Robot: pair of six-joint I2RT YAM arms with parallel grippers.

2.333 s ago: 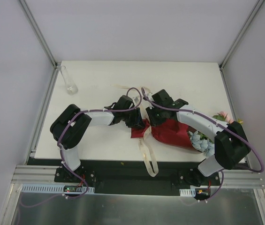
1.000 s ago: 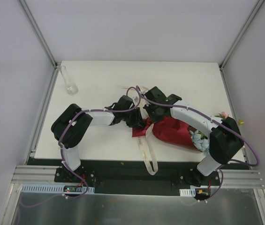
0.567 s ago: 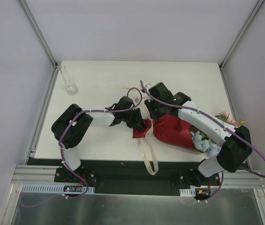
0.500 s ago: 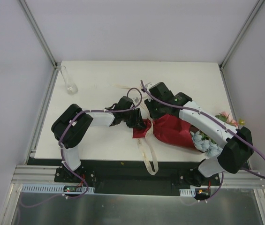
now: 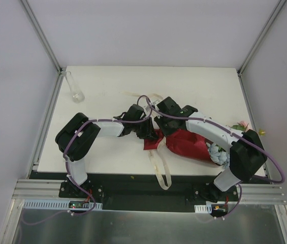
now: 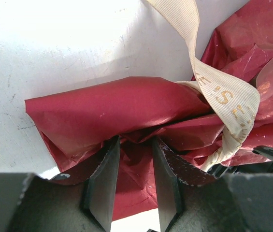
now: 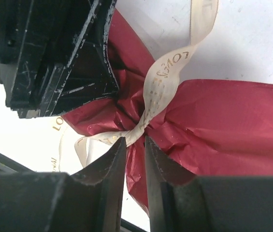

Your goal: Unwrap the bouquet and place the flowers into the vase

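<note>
Dropping right gripper (image 7: 134, 142) back onto ribbon (image 7: 165, 72) knot, jaws reopened narrow, hold unclear, pinching bouquet (image 6: 126, 101) tail beside knot in left gripper (image 6: 135, 145), untying unfinished.

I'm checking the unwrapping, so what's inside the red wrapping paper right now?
Pale blue and pink flowers poke out of the wrapping paper's wide end. Their stems are hidden inside the paper.
</note>
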